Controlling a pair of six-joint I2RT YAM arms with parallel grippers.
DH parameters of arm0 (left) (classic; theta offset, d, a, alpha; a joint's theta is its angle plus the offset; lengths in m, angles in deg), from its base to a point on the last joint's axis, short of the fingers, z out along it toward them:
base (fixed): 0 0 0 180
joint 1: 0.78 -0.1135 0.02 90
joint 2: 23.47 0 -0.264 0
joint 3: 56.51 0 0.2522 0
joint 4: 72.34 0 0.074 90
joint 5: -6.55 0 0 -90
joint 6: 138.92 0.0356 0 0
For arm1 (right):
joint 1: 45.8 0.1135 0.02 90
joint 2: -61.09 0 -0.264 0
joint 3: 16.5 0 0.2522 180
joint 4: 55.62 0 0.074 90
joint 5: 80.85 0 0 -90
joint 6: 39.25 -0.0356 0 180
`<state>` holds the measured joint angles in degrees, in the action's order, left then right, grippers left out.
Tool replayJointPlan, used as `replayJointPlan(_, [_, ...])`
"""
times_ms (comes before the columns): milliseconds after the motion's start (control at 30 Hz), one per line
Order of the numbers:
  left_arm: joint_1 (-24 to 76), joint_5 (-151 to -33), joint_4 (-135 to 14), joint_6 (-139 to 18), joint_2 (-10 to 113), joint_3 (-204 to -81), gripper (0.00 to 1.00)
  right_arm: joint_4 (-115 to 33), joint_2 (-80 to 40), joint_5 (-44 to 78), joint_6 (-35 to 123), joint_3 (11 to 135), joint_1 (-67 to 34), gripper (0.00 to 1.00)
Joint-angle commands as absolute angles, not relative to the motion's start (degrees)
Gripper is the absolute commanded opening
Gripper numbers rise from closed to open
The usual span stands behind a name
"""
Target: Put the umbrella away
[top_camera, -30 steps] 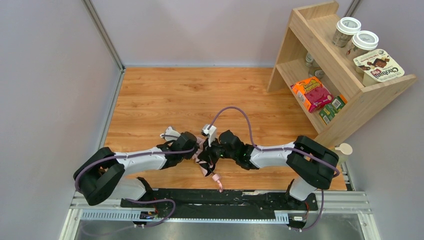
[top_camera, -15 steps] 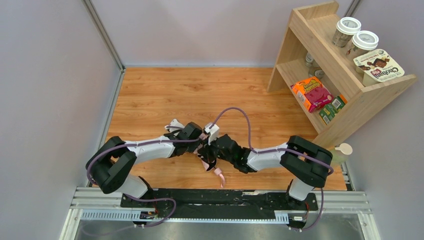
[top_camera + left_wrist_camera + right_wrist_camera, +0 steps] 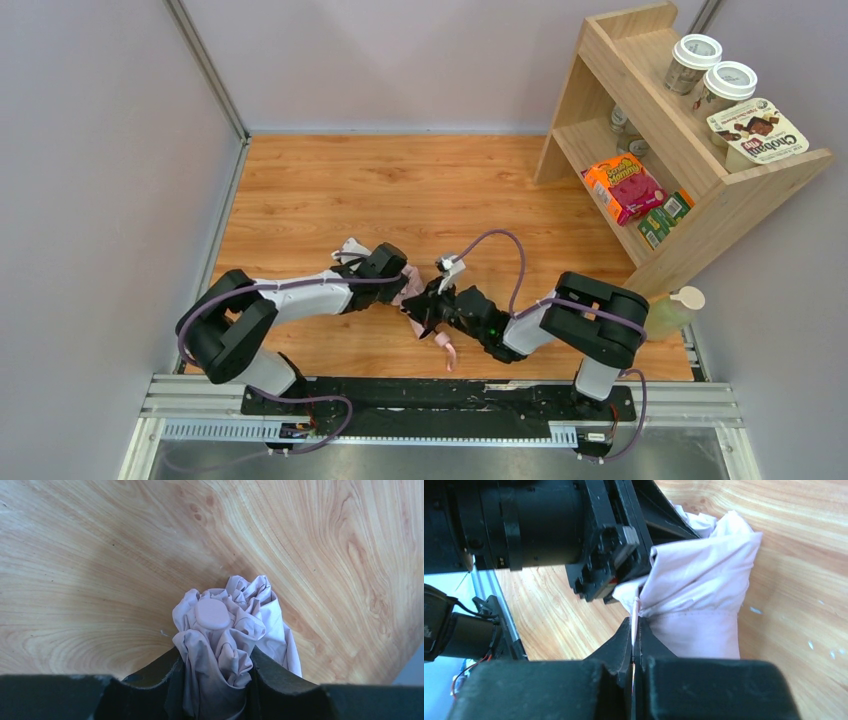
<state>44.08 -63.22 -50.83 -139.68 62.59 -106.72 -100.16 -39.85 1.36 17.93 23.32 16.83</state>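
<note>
The pale pink umbrella (image 3: 412,298) lies folded on the wooden table near the front middle, between my two grippers. In the left wrist view the bunched pink fabric (image 3: 222,630) with its round pink cap sits between my left fingers, and my left gripper (image 3: 216,665) is shut on it. My right gripper (image 3: 634,630) is shut on a thin pink strap of the umbrella (image 3: 694,590), right beside the left gripper's body. The pink curved handle points toward the table's front edge.
A wooden shelf (image 3: 600,170) stands at the back right, holding an orange box (image 3: 625,187), green packs, cups and a Chobani tub (image 3: 757,132). Grey walls close the table on the left and far sides. A black rail runs along the front edge.
The right gripper has shifted slightly right with the strap. The left gripper with the umbrella has shifted slightly right and away from the front edge.
</note>
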Motion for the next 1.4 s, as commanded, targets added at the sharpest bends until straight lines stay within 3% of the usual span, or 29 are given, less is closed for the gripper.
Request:
replayJointPlan(0, [44.83, -67.19, -28.01, -144.63, 67.68, -106.38, 0.00, -86.77, -39.38, 8.18, 15.59, 16.07, 15.64, 0.00])
replayJointPlan(100, [44.83, -66.67, -26.86, -144.37, 66.53, -107.09, 0.00, -82.22, -38.83, 13.11, 18.57, 20.00, 15.54, 0.00])
replayJointPlan(267, [43.26, -71.47, -21.75, -142.53, 69.78, -112.63, 0.00, -73.69, -40.94, 9.16, 26.21, 25.90, 20.63, 0.00])
replayJointPlan(600, [39.21, -77.82, -17.01, -132.61, 69.95, -118.16, 0.00, -57.61, -42.61, -10.60, 35.19, 35.22, 28.10, 0.02])
replayJointPlan(800, [38.15, -79.41, -6.23, -126.98, 74.17, -126.58, 0.00, -40.48, -47.09, -19.40, 40.02, 45.58, 33.47, 0.00])
replayJointPlan(1000, [36.40, -83.10, 2.15, -120.91, 77.69, -133.11, 0.00, -35.89, -50.35, -26.16, 45.73, 50.33, 33.04, 0.00])
replayJointPlan(1367, [35.17, -79.85, 18.13, -106.40, 82.96, -145.05, 0.00, -17.87, -53.86, -34.95, 59.35, 62.29, 32.42, 0.00])
